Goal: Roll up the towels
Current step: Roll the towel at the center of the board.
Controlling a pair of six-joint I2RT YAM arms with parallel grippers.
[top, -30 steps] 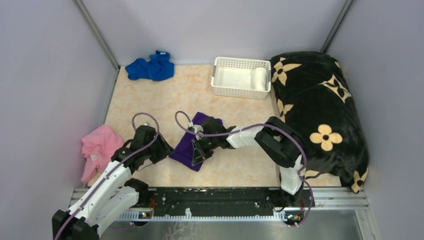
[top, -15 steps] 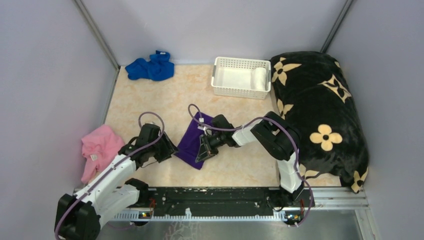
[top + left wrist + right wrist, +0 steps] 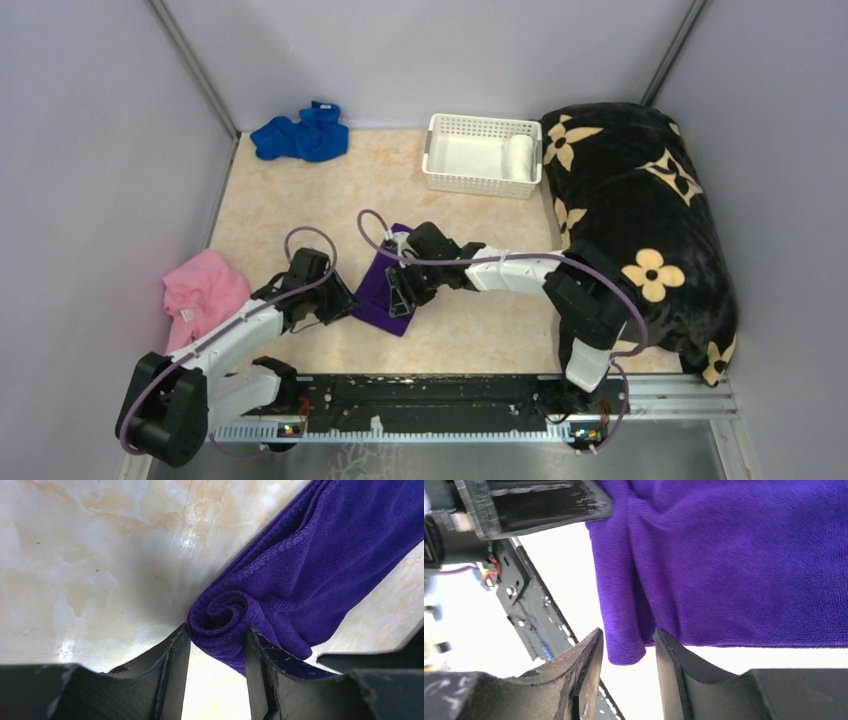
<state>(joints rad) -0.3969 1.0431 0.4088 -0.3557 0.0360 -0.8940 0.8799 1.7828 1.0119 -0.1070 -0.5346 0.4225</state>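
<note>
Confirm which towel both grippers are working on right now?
The dark purple towel, mid-table, partly rolled. The blue towel lies crumpled at the far left corner; the white one sits rolled in the basket.

Pale lavender-grey walls [image 3: 90, 150] close in the scene on the left, back and right, with metal corner posts [image 3: 195, 70] slanting in at upper left and upper right. The floor is a cream marbled tabletop [image 3: 330, 200], glossy under even light, with a black rail [image 3: 430, 395] along the bottom edge.

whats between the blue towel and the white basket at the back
Nothing: in the top view the stretch of table between the blue towel and the white basket is bare.
</note>
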